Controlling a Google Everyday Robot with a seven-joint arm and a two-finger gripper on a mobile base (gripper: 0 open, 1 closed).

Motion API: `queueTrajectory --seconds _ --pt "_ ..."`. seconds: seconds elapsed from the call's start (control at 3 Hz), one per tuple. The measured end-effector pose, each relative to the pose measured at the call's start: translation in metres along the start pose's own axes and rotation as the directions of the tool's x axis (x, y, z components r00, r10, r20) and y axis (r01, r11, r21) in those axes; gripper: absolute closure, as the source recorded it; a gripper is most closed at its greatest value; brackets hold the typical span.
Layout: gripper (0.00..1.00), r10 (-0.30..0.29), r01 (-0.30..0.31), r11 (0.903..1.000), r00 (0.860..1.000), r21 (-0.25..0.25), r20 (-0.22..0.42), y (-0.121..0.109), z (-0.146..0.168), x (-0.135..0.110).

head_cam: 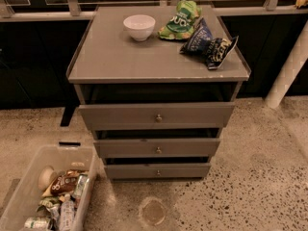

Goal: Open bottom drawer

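Note:
A grey cabinet [120,61] stands in the middle of the camera view with three drawer fronts stacked under its top. The bottom drawer [157,171] is the narrowest front, lowest down near the floor, with a small round metal knob [158,173] at its centre. Its front sits further back than the two fronts above it. The middle drawer [157,147] and the top drawer [156,115] each stick out a little further than the one below. The gripper is not in view.
On the cabinet top lie a white bowl [139,26], a green snack bag [181,19] and a dark blue snack bag [209,44]. A clear plastic bin [19,196] with cans and packets stands on the floor at the lower left. A white post [288,69] rises at the right.

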State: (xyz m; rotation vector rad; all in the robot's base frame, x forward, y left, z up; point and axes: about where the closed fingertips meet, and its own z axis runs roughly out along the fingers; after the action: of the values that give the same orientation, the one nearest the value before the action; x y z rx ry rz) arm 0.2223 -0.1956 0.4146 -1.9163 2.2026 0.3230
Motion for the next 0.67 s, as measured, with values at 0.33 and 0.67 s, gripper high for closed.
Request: queueTrajectory --seconds 0.33,0.67 --pt "0.0 -0.051 0.049 0.9926 0.999 0.111 0.016 -0.069 -0.005 -0.017" --pt "0.0 -0.056 0.048 0.98 0.998 0.193 0.035 -0.137 -0.015 -0.039"
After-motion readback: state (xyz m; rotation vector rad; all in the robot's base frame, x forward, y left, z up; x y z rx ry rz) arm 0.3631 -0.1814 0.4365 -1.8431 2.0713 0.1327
